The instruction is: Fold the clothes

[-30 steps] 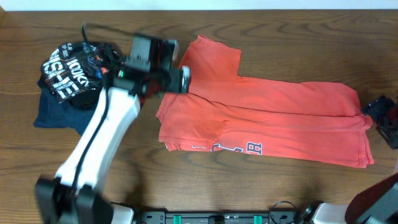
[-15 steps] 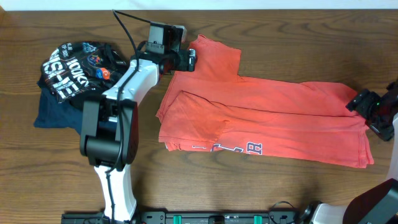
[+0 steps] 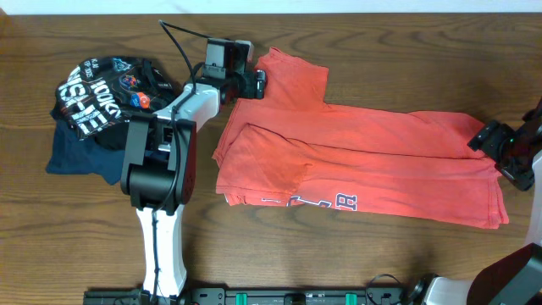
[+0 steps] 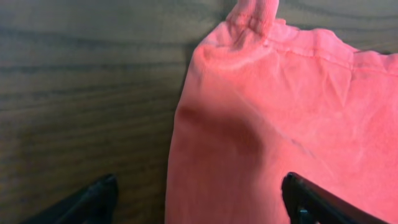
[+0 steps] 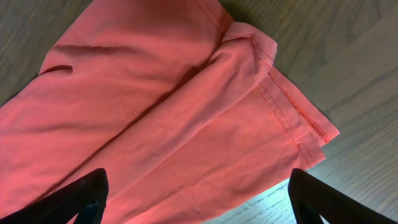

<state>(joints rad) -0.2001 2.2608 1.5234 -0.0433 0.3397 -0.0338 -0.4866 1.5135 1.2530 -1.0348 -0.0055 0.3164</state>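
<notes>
Our left pincer (image 3: 258,82) hangs wide open and empty over the far left corner of the shirt (image 3: 364,152). Its fingers (image 4: 99,196) straddle the sleeve edge where cloth meets bare table (image 3: 339,263). Our right pincer (image 3: 489,138) is just as open and just as empty above the far hem corner at the other end. The shirt lies flat across the middle and right of the table, doubled lengthwise by the look of it, with white lettering peeking out along its near edge. It sits well apart from the black garment (image 3: 93,89) and navy garment (image 3: 72,157) heaped at the left. We judge the step in hand to be a two-corner grasp for the next fold. To do it well, we come straight down so one finger lands on wood and the other on cloth. We pinch every layer at the seam rather than the top one alone, and close both sides together. We then lift only enough to clear the table and carry both corners evenly, or the cloth skews and the fold wrinkles.
</notes>
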